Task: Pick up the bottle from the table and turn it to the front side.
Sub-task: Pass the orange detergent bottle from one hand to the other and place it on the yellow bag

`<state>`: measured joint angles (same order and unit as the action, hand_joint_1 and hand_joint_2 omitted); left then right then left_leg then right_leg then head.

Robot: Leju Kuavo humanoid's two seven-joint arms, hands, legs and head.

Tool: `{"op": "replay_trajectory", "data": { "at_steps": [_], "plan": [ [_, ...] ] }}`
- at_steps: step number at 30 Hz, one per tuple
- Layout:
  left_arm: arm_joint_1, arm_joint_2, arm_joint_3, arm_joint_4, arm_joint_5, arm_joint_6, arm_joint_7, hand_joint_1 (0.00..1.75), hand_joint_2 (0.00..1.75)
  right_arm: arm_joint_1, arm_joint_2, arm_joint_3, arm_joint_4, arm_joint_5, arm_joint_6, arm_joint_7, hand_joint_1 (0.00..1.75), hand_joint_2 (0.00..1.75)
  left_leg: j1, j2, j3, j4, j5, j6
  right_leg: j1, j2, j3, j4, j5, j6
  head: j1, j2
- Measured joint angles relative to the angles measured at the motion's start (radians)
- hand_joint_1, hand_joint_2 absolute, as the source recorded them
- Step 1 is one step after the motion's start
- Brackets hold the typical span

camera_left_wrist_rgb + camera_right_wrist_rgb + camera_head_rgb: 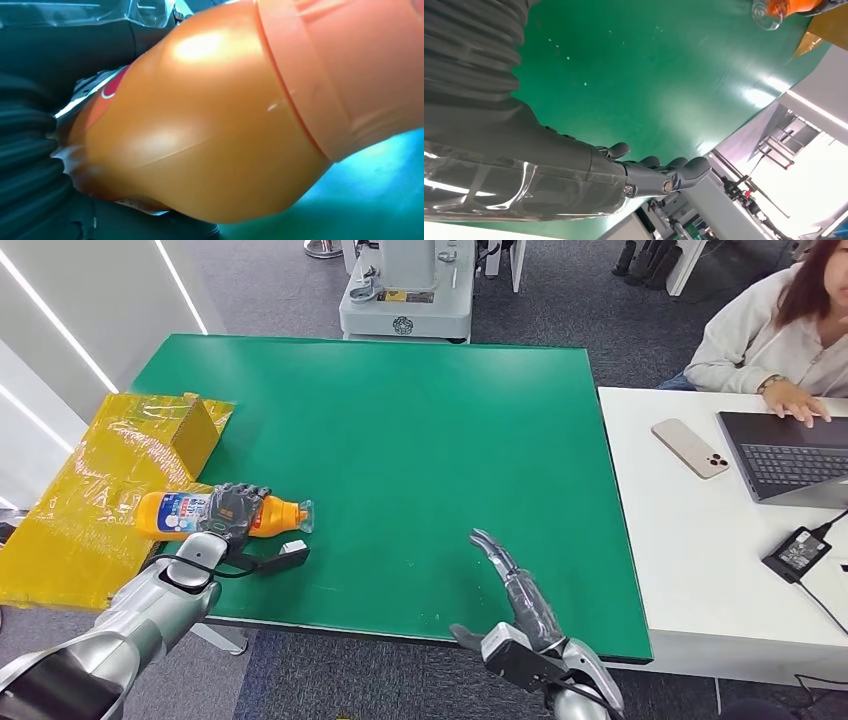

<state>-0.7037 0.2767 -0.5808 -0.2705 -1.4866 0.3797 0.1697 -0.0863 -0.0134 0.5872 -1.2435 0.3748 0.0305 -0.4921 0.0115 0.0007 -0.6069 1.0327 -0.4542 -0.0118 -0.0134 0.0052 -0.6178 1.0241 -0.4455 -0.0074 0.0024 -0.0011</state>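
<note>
Green tabletop (420,430) carries your orange bottle (170,512) at its near left edge, the left robot hand (232,512) wrapped around its smooth, likely slippery middle, the right robot hand (520,592) spread empty.

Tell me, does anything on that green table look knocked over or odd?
The orange bottle lies on its side at the table's left edge, beside the yellow box, with the left robot hand wrapped over it. Nothing looks spilled.
</note>
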Motion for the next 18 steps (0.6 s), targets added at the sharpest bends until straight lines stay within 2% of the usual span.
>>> {"op": "replay_trajectory", "data": {
  "at_steps": [2,5,6,11,18],
  "plan": [
    [0.007,0.002,0.010,0.000,0.042,0.037,0.017,1.69,1.75,0.010,0.003,-0.002,-0.005,0.015,0.008,0.006,0.00,1.75,0.000,0.000,0.000,0.000,0.000,0.000,0.000,0.000,0.000,0.000,0.000,0.000,0.000,0.000],
    [0.029,0.007,0.052,0.001,0.108,0.111,0.036,0.38,1.75,0.027,0.006,-0.003,-0.013,0.033,0.018,0.011,0.00,1.75,0.000,0.000,0.000,0.000,0.000,0.000,0.000,0.001,-0.001,0.000,0.000,0.000,0.000,0.000],
    [0.036,0.008,0.070,0.002,0.126,0.131,0.037,0.00,1.75,0.030,0.007,-0.004,-0.014,0.037,0.021,0.011,0.00,1.75,0.000,0.000,-0.001,0.000,0.000,0.000,0.000,0.000,-0.001,0.000,-0.001,-0.001,0.000,0.000],
    [0.057,0.006,0.152,0.005,0.139,0.182,0.050,0.00,1.75,0.034,0.017,-0.005,-0.015,0.052,0.041,0.012,0.00,1.75,0.000,0.000,-0.001,0.000,0.000,0.000,0.000,0.000,-0.001,0.000,-0.001,-0.001,0.000,0.000],
    [0.071,0.011,0.157,0.005,0.023,0.162,0.092,0.00,1.75,0.028,0.023,-0.008,0.004,0.054,0.053,-0.004,0.00,1.75,0.000,0.000,-0.001,0.000,0.000,0.000,0.000,0.000,-0.001,0.000,-0.001,0.000,0.000,0.000]
  ]
}}
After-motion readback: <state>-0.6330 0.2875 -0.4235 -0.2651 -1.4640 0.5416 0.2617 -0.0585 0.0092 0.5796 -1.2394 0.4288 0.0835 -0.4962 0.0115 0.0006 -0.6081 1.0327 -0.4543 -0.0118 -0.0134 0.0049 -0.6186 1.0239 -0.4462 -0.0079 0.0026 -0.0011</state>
